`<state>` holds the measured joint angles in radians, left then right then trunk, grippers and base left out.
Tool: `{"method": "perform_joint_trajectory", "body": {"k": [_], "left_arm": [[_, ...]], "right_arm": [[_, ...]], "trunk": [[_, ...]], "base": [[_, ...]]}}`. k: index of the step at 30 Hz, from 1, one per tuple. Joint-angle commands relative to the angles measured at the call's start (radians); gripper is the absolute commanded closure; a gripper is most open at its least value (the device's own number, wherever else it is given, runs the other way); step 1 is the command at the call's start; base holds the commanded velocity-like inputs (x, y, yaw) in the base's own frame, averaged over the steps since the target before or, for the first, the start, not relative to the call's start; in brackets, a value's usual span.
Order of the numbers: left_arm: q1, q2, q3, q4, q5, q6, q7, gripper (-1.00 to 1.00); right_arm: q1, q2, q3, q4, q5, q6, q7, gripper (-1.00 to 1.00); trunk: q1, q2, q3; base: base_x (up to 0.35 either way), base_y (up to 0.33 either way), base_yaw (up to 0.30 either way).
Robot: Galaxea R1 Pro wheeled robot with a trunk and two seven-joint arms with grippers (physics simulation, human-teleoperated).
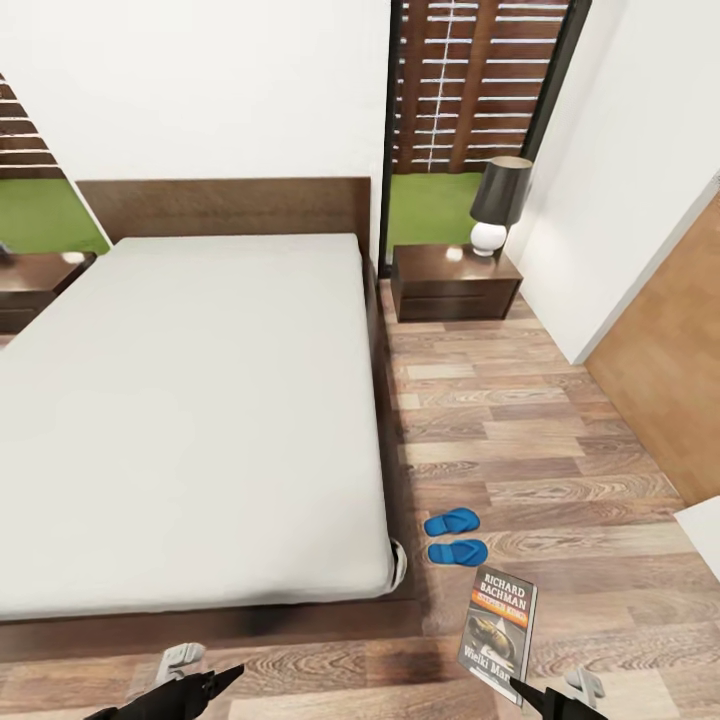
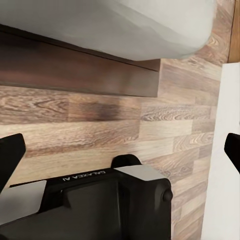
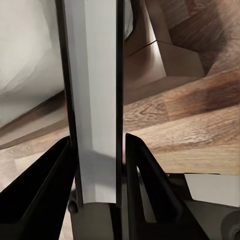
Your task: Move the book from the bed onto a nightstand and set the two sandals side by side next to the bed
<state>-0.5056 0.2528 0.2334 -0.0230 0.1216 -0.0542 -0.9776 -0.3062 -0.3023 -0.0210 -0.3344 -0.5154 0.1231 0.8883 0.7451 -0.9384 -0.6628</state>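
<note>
Book (image 1: 499, 636) gripped; sandals (image 1: 455, 536) paired bedside.

Head view: high, beyond the foot of the bed (image 1: 190, 400), facing down its length toward the headboard. Left wrist view: well above the floor (image 2: 100, 135), looking down, facing the bed's frame corner. Right wrist view: close along a held book (image 3: 94, 100), bed behind it. All three share the bed's foot corner and adjoining floor.
</note>
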Motion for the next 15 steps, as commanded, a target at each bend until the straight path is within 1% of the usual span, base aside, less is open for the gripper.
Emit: {"method": "perform_joint_trajectory", "body": {"k": [1, 15], "left_arm": [[-0.001, 0.000, -0.008, 0.002, 0.009, -0.006, -0.002, -1.00], [-0.001, 0.000, -0.008, 0.002, 0.009, -0.006, 0.000, -1.00]], "right_arm": [[0.000, 0.000, -0.002, 0.000, -0.006, 0.010, 0.003, 1.00], [0.000, 0.000, -0.002, 0.000, -0.006, 0.010, 0.003, 1.00]], "trunk": [[0.000, -0.001, 0.001], [0.000, -0.001, 0.024]], "base": [[0.000, 0.000, 0.000], [0.000, 0.000, 0.000]]}}
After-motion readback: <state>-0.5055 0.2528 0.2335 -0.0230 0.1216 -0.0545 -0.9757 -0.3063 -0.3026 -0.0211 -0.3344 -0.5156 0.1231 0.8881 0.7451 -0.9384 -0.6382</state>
